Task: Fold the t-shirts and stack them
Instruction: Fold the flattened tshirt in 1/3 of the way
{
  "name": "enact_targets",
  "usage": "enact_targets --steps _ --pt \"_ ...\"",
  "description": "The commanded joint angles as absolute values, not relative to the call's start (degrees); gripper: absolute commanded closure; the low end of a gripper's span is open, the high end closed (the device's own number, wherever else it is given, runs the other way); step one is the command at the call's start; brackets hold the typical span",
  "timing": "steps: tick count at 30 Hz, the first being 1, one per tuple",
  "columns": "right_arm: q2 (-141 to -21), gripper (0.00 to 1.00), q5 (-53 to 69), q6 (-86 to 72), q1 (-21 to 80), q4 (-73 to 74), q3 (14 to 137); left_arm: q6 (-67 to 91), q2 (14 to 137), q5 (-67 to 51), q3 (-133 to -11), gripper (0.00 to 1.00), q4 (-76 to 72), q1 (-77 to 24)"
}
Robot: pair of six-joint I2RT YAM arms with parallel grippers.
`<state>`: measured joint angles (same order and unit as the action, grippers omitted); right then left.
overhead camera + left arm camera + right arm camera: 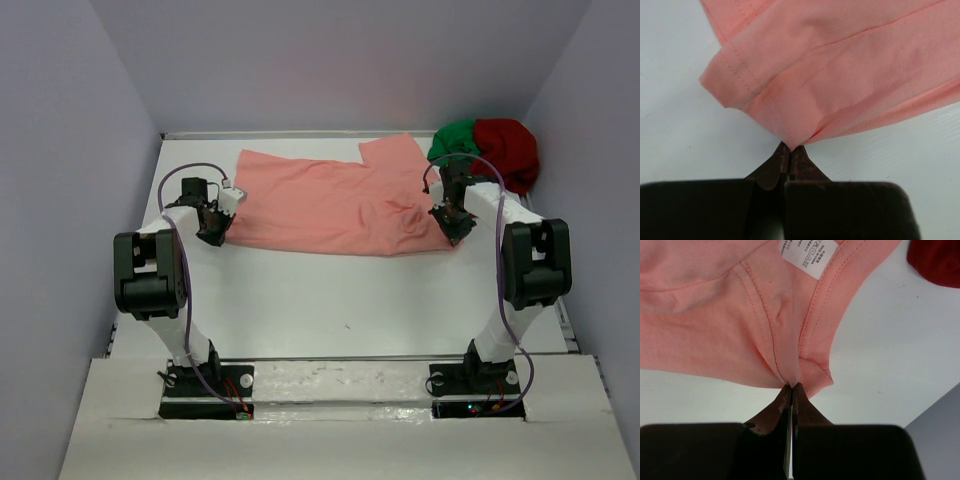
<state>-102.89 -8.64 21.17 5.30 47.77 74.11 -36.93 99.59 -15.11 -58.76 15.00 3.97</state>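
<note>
Salmon-pink t-shirt point(330, 205) cloth is nipped in both claws. The left claw point(789, 150) is closed tight on a doubled hem corner right at its tips. The right claw point(791, 387) is likewise pinched shut on the edge by the collar seam, with the white neck tag point(807, 255) just beyond its tips. Out from the claws, the shirt lies spread between them and away across the table point(350, 300). Beyond the right claw, the green t-shirt point(455, 138) and dark red t-shirt point(508, 150) sit bunched together in the far corner. I judge a fold of the pink shirt to be in hand. Next, both claws should draw the gripped edge slightly toward the near side and let go, keeping the cloth taut and level.
</note>
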Motion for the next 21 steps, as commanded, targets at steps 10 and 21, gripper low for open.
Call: enact_targets --steps 10,21 --pt "-104.9 1.0 -12.6 20.3 5.0 48.3 72.1 -37.6 97.4 -10.1 -59.7 1.0 19.6 4.3" --pt "-106.1 1.0 -14.0 20.0 5.0 47.8 69.3 -38.0 96.0 -8.2 -57.5 1.0 20.6 4.3"
